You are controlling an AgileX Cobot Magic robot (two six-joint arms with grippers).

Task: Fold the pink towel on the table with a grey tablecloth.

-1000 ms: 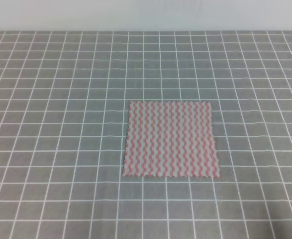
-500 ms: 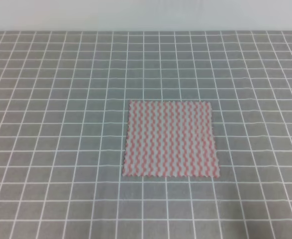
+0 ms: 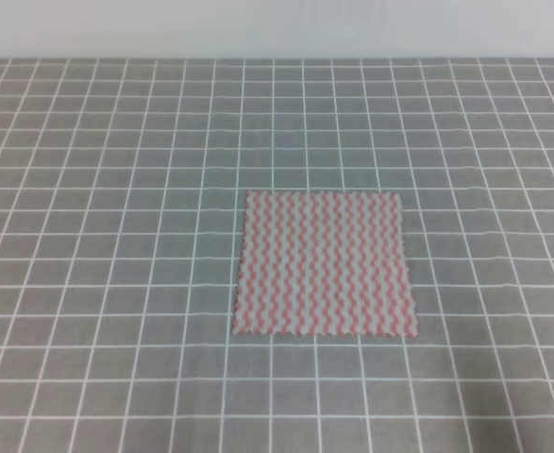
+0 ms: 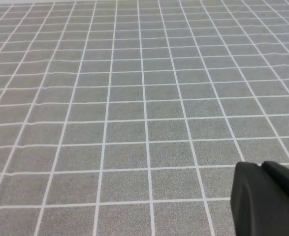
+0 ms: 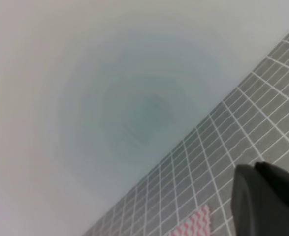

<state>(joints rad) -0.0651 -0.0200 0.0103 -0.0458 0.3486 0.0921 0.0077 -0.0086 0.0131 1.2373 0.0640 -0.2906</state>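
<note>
The pink towel (image 3: 323, 263) lay flat and unfolded on the grey-clothed tabletop (image 3: 107, 236). Both grippers' fingers showed only partly; their spread was unclear.

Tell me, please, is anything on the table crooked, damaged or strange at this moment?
Nothing stands out. The pink towel lies flat and unfolded on the grey tablecloth, its edges roughly along the white grid lines, with no visible creases or tears. No gripper touches it.
</note>
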